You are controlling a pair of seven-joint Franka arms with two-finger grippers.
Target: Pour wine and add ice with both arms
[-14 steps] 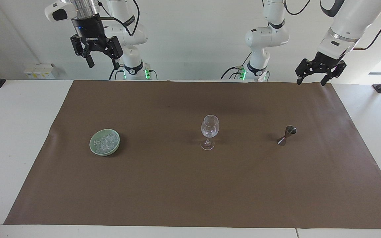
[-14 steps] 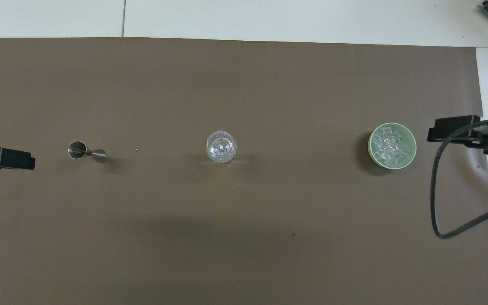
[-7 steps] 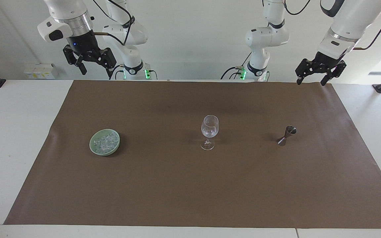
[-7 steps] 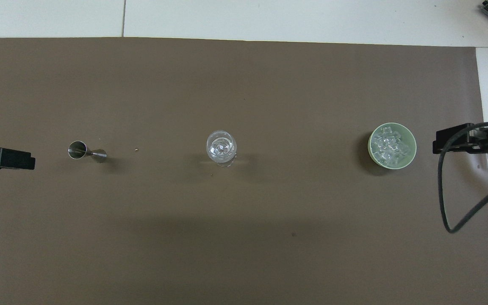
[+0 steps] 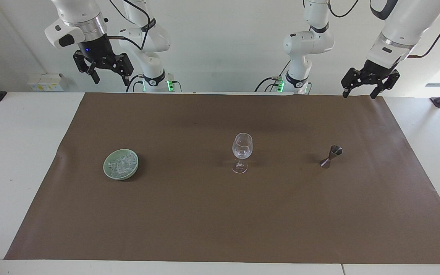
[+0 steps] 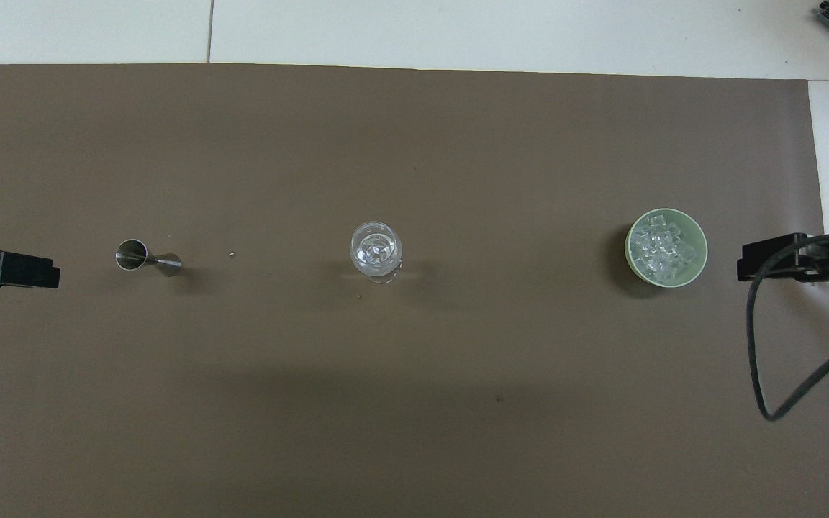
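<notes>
**Right arm easing down, both grippers empty, looks like we're about wrapped up**

Going left to right in the facing view. The right gripper point(image 5: 109, 72) is what's just changed: a second ago it was hanging a little higher and closer to the camera, and now we're seeing it slightly lower and back toward its base at the right arm's end of the table, fingers spread wide and holding nothing. We're reading that as a small shift with nothing in hand, not a fresh approach.

Below it, the pale green bowl point(image 5: 106, 170) is sitting on the brown paper mat point(image 5: 204, 221), round and glossy, with the ice point(image 5: 121, 164) heaped inside as small clear glassy chunks.

In the middle we're looking at the wine glass point(image 5: 241, 151): upright, thin stem, clear rounded bowl, with something glinting at the bottom. From the overhead view it's looking like a piece or two of ice, though we can't say for sure.

Next, toward the left arm's end, the metal jigger point(image 5: 332, 156) is standing there, hourglass-shaped, brushed steel.

Last, the left gripper point(image 5: 360, 88) is waiting over the mat's edge, fingers released, empty.
</notes>
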